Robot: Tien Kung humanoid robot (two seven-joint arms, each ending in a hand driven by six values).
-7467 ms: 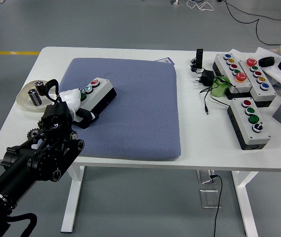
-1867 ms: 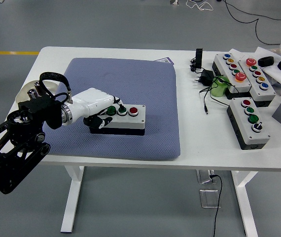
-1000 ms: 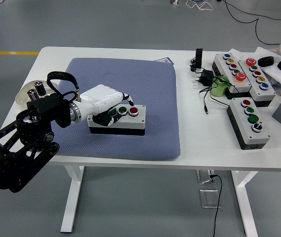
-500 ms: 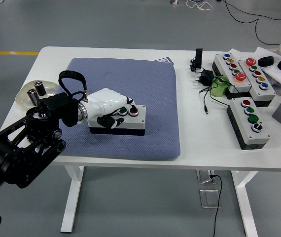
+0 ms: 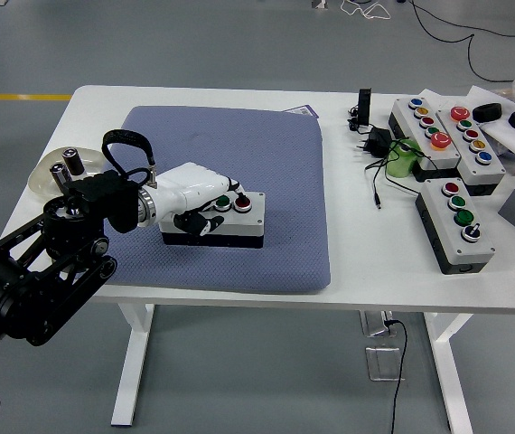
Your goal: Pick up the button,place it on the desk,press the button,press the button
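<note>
A white button box with a black base (image 5: 230, 231) lies on the blue-grey pad (image 5: 257, 163), near the pad's middle. Its green button (image 5: 223, 202) and red button (image 5: 242, 202) show on top. My left hand (image 5: 205, 194), white with a black arm behind it, lies over the box's left half. Its fingers are curled, with one fingertip (image 5: 236, 192) at the red button and the thumb against the box's front side. The right hand is out of view.
Several other button boxes (image 5: 456, 221) stand at the table's right, with a black plug and cable (image 5: 377, 145) and a green object (image 5: 404, 161). A round dish with small cylinders (image 5: 59, 172) sits at the left edge, behind my arm.
Since 7.5 s ago the box has moved right and turned square on the pad. In the last second my hand has slid right along its top, from the green button to the red one.
</note>
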